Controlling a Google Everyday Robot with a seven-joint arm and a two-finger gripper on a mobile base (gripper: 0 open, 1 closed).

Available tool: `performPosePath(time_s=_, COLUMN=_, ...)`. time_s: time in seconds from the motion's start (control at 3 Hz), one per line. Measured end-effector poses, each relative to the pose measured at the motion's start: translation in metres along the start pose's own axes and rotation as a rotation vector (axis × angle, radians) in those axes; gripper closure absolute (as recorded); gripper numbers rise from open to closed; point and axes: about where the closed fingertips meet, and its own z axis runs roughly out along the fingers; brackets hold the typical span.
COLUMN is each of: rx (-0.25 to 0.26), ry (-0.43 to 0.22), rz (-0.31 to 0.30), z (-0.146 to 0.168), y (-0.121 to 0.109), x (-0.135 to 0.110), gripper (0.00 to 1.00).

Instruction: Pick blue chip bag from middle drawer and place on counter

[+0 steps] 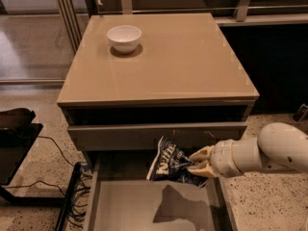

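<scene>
Low and right of centre, the gripper (195, 161) sticks in from the right, its fingers pinched on the bag (169, 163). The bag hangs above the open drawer (130, 206), its shadow on the grey floor below. A bowl (124, 37) sits on the counter (178, 57), upper left.

bag (172, 164) in end effector (194, 161), above drawer (126, 207)

One camera only — high in front of the cabinet (144, 137), tilted steeply down, fairly near; the counter (163, 61) fills the top, the middle drawer (120, 203) the bottom edge — the gripper (196, 161), pinching the blue chip bag (171, 163), low right.
</scene>
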Motion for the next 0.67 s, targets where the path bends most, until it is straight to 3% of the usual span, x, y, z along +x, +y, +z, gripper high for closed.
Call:
performPosePath(time_s=0.33, rx=0.079, ry=0.042, rz=-0.061, z=-0.0655, y=-0.0177, x=-0.0506, gripper=1.0)
performPosePath(time_s=0.67, rx=0.079, ry=0.042, rz=-0.061, z=-0.0653, y=-0.0176, x=-0.0505, gripper=1.0)
